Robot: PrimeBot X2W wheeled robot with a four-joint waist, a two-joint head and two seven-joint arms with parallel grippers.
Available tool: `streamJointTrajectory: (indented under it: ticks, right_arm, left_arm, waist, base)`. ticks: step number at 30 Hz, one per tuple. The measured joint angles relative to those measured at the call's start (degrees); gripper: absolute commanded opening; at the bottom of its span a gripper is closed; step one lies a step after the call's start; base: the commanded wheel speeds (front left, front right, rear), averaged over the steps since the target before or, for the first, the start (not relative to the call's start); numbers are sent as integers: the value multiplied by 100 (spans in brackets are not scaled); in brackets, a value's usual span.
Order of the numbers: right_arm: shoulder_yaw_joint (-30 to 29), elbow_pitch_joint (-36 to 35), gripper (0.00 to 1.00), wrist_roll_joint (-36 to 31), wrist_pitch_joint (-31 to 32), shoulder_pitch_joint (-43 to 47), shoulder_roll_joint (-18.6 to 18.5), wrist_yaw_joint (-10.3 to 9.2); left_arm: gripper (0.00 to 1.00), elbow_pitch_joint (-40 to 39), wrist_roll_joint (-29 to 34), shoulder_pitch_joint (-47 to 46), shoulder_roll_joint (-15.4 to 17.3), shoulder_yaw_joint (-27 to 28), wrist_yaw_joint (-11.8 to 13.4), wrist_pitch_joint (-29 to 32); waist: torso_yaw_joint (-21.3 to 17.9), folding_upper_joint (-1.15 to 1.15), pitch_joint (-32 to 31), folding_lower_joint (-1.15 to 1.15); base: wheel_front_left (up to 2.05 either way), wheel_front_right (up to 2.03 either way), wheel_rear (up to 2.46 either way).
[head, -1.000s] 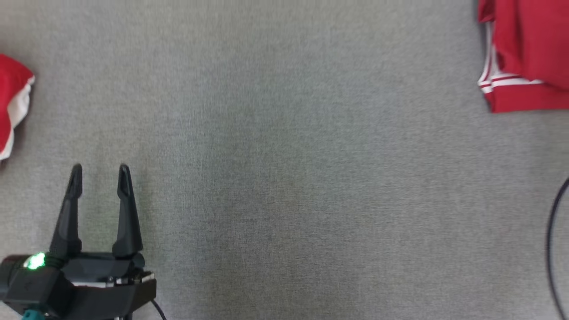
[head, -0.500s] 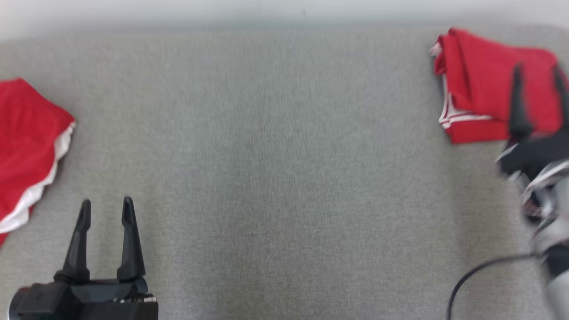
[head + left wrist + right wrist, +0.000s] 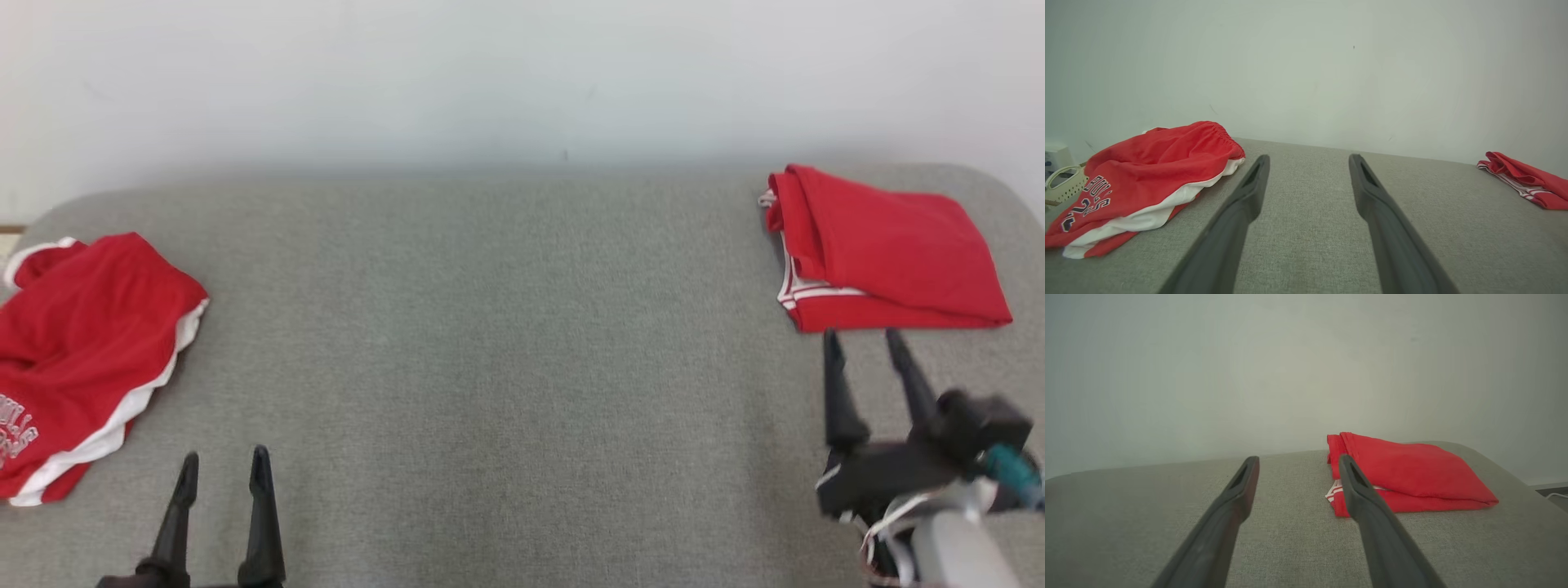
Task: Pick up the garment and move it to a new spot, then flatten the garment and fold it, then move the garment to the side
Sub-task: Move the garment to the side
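Crumpled red shorts [image 3: 90,327] sit at the left edge of the grey bench [image 3: 506,367], long axis running far-to-near, white-trimmed side facing the middle. The folded red garment [image 3: 882,253] is in the far right corner, lying lengthwise left-to-right with its striped end pointing left. Both the left claw [image 3: 224,459] and right claw [image 3: 861,336] have their fingers spread apart, gripping nothing.

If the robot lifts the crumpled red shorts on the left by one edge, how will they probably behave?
Probably floppy: the red shorts lie in soft rumples on the grey surface, so a pinched edge would rise while the rest hangs. Likely light, as the cloth looks thin. Pushed, they would likely bunch up rather than slide.
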Motion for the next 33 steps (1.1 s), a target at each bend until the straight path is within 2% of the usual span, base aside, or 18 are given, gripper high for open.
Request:
streamJointTrajectory:
  ticks: [8, 13, 33]
  right_arm:
    - [136, -644, 100, -676, -1, 951, 476, 0]
    - [183, -855, 100, -836, 0, 1457, 668, 0]
    - [-46, -867, 100, -904, 136, 1561, 889, 0]
  left_arm:
    - [100, 230, -38, 130, 1, -75, 85, 0]
    - [100, 338, -41, 203, -1, -114, 135, 0]
    - [100, 553, 405, 226, 51, -220, 241, 0]
  waist:
    - [97, 0, -332, 0]
    - [124, 0, -447, 1]
    - [228, 1, -578, 2]
  base:
    - [0, 0, 0]
    - [0, 0, 0]
    - [0, 0, 0]
